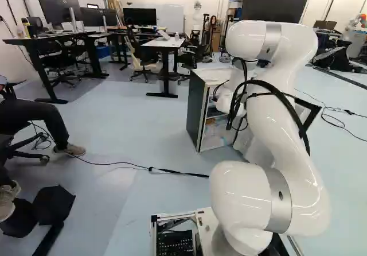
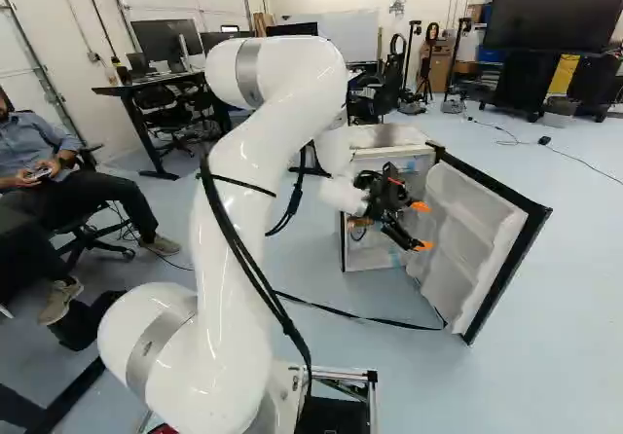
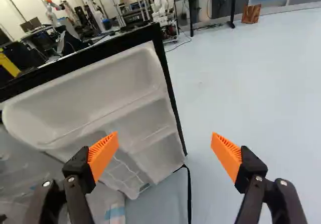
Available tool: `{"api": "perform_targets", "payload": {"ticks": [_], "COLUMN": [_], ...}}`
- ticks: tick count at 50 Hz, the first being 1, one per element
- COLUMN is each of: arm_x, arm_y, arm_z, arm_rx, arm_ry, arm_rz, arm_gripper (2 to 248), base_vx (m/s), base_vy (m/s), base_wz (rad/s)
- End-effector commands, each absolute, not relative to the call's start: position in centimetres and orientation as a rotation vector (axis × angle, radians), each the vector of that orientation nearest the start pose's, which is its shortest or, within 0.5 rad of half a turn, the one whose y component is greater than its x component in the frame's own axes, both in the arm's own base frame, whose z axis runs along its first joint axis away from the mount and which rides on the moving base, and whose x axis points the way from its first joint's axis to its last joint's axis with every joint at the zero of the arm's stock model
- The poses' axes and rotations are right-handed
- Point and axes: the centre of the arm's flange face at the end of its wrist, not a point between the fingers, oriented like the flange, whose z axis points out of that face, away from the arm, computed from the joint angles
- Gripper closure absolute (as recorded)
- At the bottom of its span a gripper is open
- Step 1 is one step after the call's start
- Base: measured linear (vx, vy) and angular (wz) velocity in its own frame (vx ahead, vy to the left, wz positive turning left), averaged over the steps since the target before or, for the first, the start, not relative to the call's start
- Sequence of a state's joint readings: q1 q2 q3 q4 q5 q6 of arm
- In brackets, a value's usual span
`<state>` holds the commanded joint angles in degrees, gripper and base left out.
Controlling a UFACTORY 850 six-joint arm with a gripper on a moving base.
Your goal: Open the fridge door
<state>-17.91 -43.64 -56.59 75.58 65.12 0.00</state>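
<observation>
In the right base view my gripper [image 2: 424, 226] stands at the fridge's front, beside the inner face of the door [image 2: 472, 230], which has swung wide. The white fridge body [image 2: 389, 137] with its dark side shows behind the arm, its shelves partly hidden. From the wrist, the gripper [image 3: 164, 153] has its orange-padded fingers far apart with nothing held. Ahead of them is the door's white inner side [image 3: 95, 98] with moulded shelves and a black edge. In the left base view the arm covers part of the fridge [image 1: 198, 109] and hides the gripper.
A black strap [image 2: 360, 315] lies on the floor ahead of the base and reaches the door's foot. A seated person is at the left of both base views, near black objects [image 1: 53, 204] on the floor. Desks [image 1: 163, 45] and chairs stand behind. Another robot [image 3: 159, 3] stands far off.
</observation>
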Motion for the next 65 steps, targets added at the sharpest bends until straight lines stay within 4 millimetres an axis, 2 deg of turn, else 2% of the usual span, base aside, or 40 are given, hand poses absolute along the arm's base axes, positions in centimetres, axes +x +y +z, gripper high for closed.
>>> {"api": "perform_targets", "payload": {"ticks": [20,45,65], "arm_x": [47.6,47.7,47.4], "arm_y": [-20.4,-20.0,-19.2], "arm_z": [23.7,23.9,25.1], "arm_rx": [1.523,1.571,1.624], "arm_ry": [-1.532,-1.491,-1.457], "arm_rz": [1.222,1.252,1.287], "arm_gripper": [3,3,3], "base_vx": [0.0,0.0,0.0], "base_vy": [0.0,0.0,0.0], "base_wz": [0.0,0.0,0.0]}}
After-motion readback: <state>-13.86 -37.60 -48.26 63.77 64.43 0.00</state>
